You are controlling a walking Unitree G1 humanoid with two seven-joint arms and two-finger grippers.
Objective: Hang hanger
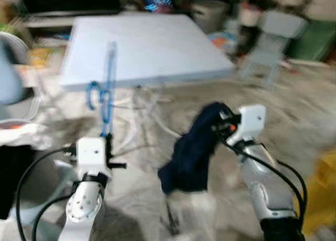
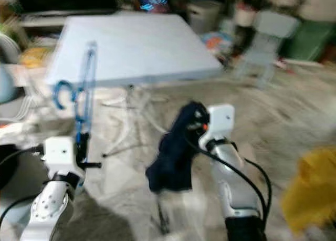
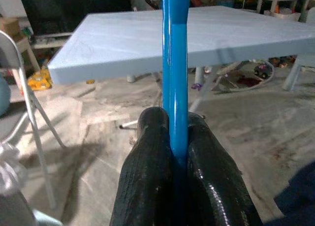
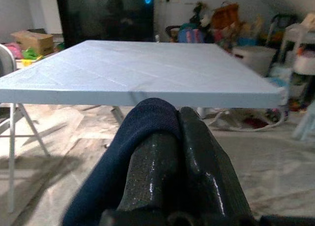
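The left gripper (image 3: pixel 173 137) is pinching the blue hanger (image 1: pixel 106 88) between its two black fingers (image 3: pixel 147 152), clamped tight on the straight bar so that the hanger is standing up from the gripper with its hook (image 1: pixel 93 94) curling off to the robot's left. The hanger is being held in the air in front of the near edge of the pale blue bench (image 1: pixel 147 46) — apart from it, not resting on it.

The right gripper (image 4: pixel 177 132) is closing on a dark navy garment (image 1: pixel 191 152); the cloth is bunching over one finger (image 4: pixel 147 167) and drooping below the gripper toward the floor (image 1: pixel 294 125). This gripper is also hanging short of the bench, near its front edge.

Beyond the bench a large dark screen (image 4: pixel 103 19) is standing against the far wall, with cluttered boxes and bags beside it. A small grey chair (image 1: pixel 270 41) is sitting off the bench's right corner, and something yellow (image 2: pixel 310 194) is lying on the floor at the robot's right. The head views are blurring — fine detail there cannot be told.
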